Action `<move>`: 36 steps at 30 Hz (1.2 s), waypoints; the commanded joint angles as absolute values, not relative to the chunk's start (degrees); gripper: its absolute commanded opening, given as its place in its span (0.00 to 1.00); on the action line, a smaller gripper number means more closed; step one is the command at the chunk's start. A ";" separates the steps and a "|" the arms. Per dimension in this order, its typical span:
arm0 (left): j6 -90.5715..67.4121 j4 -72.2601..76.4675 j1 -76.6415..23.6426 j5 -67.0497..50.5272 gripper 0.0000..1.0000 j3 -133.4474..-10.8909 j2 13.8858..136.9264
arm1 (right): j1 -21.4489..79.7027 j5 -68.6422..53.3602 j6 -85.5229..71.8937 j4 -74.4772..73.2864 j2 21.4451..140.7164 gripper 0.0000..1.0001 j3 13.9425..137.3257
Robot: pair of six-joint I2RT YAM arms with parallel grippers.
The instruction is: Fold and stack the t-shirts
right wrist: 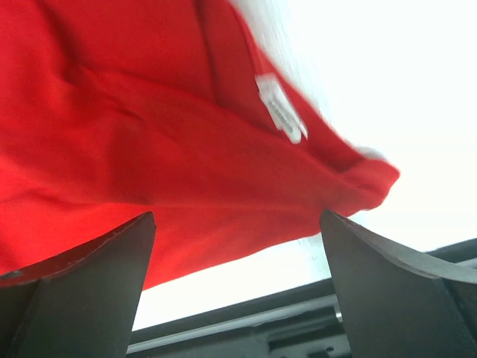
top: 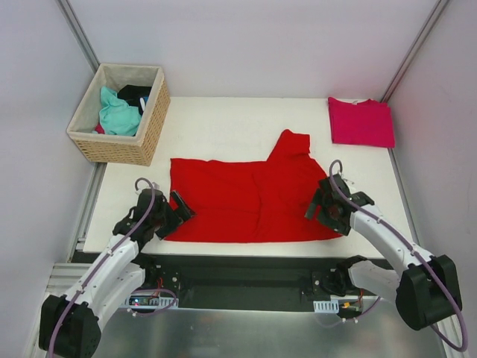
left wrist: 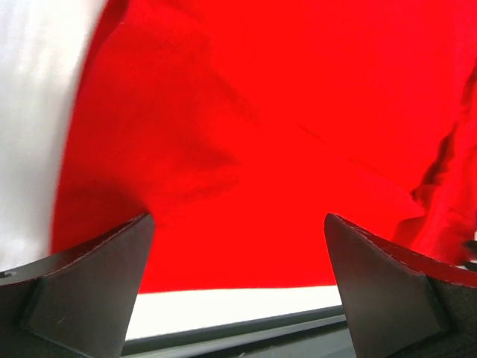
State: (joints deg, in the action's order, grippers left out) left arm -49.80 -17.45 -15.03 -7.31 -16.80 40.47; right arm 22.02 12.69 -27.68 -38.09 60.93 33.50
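The red t-shirt (top: 246, 203) lies spread flat on the near half of the white table (top: 223, 127). The left gripper (top: 181, 211) sits at its left edge and the right gripper (top: 316, 209) at its right, both with fingers wide apart and holding nothing; whether they touch the cloth is hard to tell. The pink t-shirt (top: 361, 122) lies folded in the far right corner, well apart. A wicker basket (top: 112, 149) stands far left.
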 commanded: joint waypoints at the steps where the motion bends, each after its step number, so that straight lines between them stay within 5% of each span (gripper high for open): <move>1: -45.10 -25.75 -14.94 -6.68 0.99 -27.46 43.57 | 22.50 17.39 -26.64 -42.01 59.50 0.97 46.53; 9: -38.60 -29.00 -12.92 -3.43 0.99 -54.72 54.39 | 21.54 20.66 -18.91 -39.39 71.88 0.97 72.76; 15: -37.18 -28.92 -7.92 -2.02 0.99 -59.06 63.53 | 17.41 13.30 -16.70 -33.05 88.13 0.97 83.21; 24: -37.53 -19.52 -5.80 -6.67 0.99 -54.84 73.99 | 14.86 6.16 -16.61 -25.22 101.15 0.97 80.07; 36: -41.31 -6.95 -6.15 -10.11 0.99 -49.32 84.89 | 14.41 5.80 -17.67 -23.47 102.13 0.96 74.63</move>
